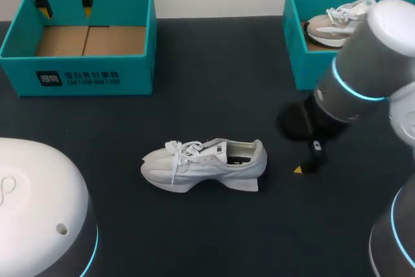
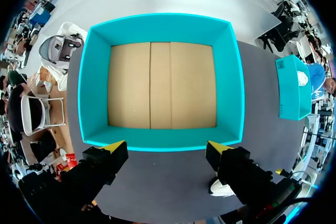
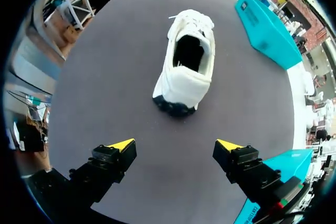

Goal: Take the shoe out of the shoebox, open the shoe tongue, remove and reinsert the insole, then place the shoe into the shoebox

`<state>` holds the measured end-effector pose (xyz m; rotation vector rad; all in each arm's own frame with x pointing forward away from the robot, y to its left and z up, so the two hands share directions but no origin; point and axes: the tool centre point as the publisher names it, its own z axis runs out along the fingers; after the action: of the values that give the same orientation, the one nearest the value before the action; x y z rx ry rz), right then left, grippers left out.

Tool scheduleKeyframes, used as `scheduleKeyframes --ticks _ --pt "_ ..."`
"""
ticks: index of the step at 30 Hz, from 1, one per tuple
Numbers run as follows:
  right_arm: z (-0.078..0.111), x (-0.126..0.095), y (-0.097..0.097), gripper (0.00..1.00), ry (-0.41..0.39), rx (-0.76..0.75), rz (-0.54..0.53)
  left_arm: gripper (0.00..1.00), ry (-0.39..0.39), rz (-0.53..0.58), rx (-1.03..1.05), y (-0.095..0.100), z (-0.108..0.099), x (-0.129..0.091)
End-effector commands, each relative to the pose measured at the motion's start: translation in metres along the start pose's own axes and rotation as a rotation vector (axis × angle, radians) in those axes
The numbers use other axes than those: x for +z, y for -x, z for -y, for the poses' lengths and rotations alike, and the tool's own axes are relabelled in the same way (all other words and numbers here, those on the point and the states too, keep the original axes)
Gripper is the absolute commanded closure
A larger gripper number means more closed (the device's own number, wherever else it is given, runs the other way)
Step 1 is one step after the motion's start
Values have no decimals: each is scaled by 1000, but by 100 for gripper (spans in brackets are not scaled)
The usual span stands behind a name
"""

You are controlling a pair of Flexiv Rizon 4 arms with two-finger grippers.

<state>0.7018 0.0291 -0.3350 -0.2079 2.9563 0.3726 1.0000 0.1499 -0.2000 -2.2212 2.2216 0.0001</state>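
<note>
On dark table (image 1: 214, 76): white lace-up sneaker (image 1: 204, 163), upright on its sole, ahead of right gripper (image 3: 175, 144), fingers apart. Over empty teal cardboard shoebox (image 1: 133, 76) with black front print: left gripper (image 2: 166, 147), likewise spread.

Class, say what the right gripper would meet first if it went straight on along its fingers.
Probably the heel of the white shoe, straight ahead of the open right gripper, though the table may come first.
</note>
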Motion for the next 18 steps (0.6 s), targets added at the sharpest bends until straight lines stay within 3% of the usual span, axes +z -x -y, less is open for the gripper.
scheduleKeyframes --ticks 1,3,6,18 --pt "20 7 -9 0 825 -8 132 0 0 0 0 0 0 0" --pt "27 10 -9 0 847 18 144 0 0 0 0 0 0 0" --pt "34 15 -8 0 804 63 109 0 0 0 0 0 0 0" --pt "34 15 -8 0 804 63 109 0 0 0 0 0 0 0"
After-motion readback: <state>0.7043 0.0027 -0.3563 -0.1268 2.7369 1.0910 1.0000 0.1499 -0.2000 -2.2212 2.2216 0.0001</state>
